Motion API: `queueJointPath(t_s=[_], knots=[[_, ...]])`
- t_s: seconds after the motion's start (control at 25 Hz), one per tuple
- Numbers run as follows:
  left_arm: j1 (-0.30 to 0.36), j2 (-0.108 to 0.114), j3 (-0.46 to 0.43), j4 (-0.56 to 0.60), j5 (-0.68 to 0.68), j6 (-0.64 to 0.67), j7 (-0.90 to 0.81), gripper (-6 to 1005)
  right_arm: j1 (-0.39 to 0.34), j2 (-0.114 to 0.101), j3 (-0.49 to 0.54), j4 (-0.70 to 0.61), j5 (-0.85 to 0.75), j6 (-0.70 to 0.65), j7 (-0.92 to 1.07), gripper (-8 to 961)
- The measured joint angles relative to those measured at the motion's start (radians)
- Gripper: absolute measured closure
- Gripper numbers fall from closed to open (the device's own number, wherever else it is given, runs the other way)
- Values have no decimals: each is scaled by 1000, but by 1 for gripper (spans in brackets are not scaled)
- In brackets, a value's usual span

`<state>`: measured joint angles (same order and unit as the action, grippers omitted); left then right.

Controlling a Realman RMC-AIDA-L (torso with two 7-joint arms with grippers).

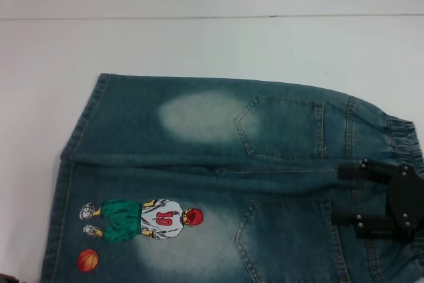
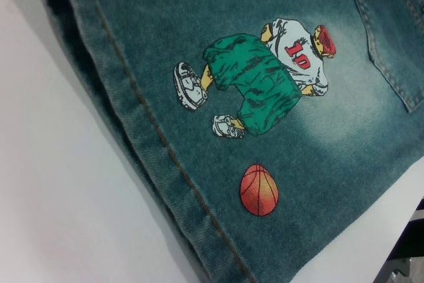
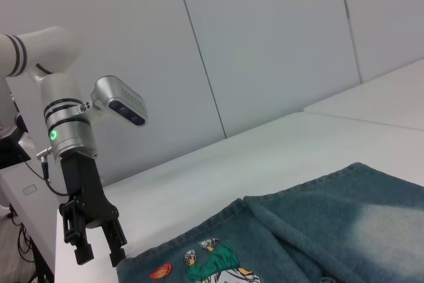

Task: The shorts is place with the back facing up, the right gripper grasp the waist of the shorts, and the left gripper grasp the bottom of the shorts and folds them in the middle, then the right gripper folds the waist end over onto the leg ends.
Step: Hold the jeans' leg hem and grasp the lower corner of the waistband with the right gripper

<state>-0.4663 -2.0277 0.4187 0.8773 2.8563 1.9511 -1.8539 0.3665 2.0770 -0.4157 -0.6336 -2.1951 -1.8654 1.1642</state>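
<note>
Denim shorts (image 1: pixel 218 183) lie lengthwise across the table, waist (image 1: pixel 404 140) rightward; both grippers' fingers spread

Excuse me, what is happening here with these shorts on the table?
A two-armed robot is about to fold the shorts, which lie flat, back pockets up. The right gripper hovers open over the waist of the shorts. The left gripper, fingers apart, hangs just beside the bottom of the shorts near the basketball print. Nothing is folded yet.
</note>
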Motion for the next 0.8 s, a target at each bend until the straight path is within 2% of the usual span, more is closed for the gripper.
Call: queueJointPath(t_s=[0.8], knots=[[-42, -5, -2, -25, -9, -2, 2, 127, -6, 0, 0, 0, 6, 0, -1, 57]])
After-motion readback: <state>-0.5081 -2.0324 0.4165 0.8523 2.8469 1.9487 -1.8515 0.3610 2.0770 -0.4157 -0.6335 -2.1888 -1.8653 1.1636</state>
